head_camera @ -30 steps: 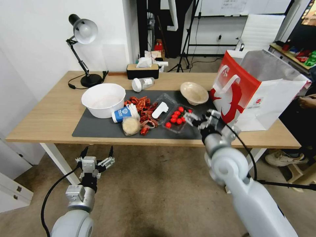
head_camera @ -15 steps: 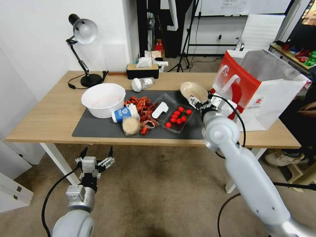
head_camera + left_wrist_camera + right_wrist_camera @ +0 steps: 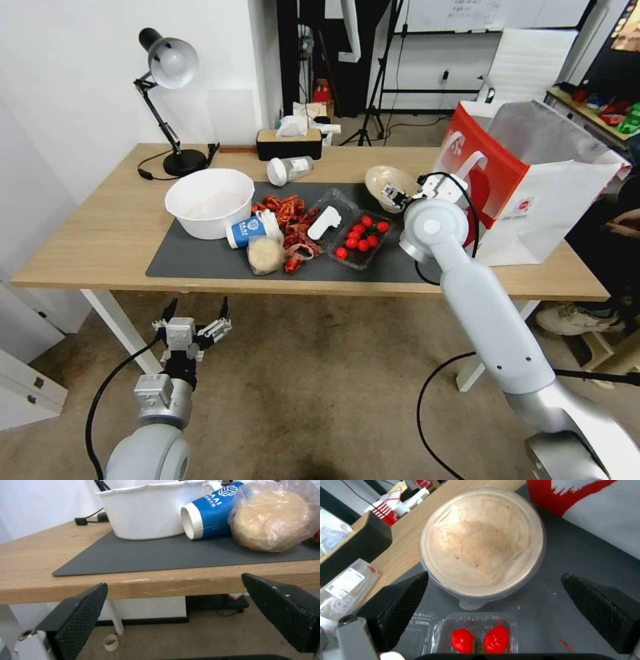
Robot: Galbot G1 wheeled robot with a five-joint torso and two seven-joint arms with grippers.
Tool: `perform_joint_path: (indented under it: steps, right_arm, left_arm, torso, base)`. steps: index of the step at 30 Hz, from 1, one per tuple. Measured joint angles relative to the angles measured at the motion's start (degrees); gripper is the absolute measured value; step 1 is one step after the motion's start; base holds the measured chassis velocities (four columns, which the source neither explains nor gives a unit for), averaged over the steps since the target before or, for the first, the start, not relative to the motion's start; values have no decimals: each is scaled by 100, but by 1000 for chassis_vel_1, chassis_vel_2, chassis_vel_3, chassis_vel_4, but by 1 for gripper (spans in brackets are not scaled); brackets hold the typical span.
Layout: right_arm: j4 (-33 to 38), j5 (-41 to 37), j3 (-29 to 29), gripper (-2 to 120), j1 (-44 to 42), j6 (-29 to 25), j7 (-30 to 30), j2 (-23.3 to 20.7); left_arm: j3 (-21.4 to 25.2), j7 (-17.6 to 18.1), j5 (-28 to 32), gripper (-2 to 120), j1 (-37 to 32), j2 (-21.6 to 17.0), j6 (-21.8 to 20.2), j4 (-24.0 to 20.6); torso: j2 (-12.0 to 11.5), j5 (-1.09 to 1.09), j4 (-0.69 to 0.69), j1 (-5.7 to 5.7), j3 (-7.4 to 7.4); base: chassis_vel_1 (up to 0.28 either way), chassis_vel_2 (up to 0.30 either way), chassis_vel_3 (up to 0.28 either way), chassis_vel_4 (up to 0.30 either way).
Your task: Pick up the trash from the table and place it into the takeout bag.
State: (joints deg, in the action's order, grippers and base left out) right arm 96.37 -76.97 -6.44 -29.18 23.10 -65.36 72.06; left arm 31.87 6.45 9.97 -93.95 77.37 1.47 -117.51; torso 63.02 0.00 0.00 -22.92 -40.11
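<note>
Trash sits spread over the grey mat [image 3: 200,263] on the table [image 3: 87,233]. We note the beige bowl [image 3: 385,181] at the mat's far right corner, tilted, just beside the bag [image 3: 527,180], which stands upright with its mouth open on the table's right end. In the right wrist view the bowl [image 3: 481,545] has a clear lining and lies between the two dark fingers [image 3: 400,605], untouched by either; a clear tray [image 3: 476,632] of red tomatoes lies just beside it on the mat.

Our right gripper [image 3: 399,195] hovers at the bowl's near rim, fingers spread wide, nothing held. The right arm reaches up over the table's front edge.

Near the mat's left end, a large white bowl [image 3: 209,201] stands upright. The paper cup [image 3: 247,231] lies on its side against it, and the plastic bag with the lump [image 3: 265,255] touches the cup. Red scraps [image 3: 287,213] are heaped just beside them. The jar [image 3: 289,170] lies on its side on the bare wood behind the mat.

Our left gripper [image 3: 193,321] is held level in front of the table's front edge, fingers apart and empty; its wrist view looks across the table top at the cup [image 3: 208,510] and lump [image 3: 271,521].
</note>
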Motion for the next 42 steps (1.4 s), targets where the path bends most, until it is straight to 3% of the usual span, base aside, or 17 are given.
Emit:
perform_joint_path:
  steps: [25, 42]
  right_arm:
    - [-1283, -165, -45, 100, 492, 26, -165, 191]
    - [-1761, -447, -122, 100, 718, 68, -155, 434]
  left_arm:
    - [-29, 0, 20, 100, 18, -20, 16, 49]
    - [-33, 6, 33, 100, 45, -64, 19, 92]
  torso:
    - [1, 0, 0, 0, 0]
    - [0, 0, 0, 0, 0]
  base:
    - [0, 0, 0, 0]
    - [0, 0, 0, 0]
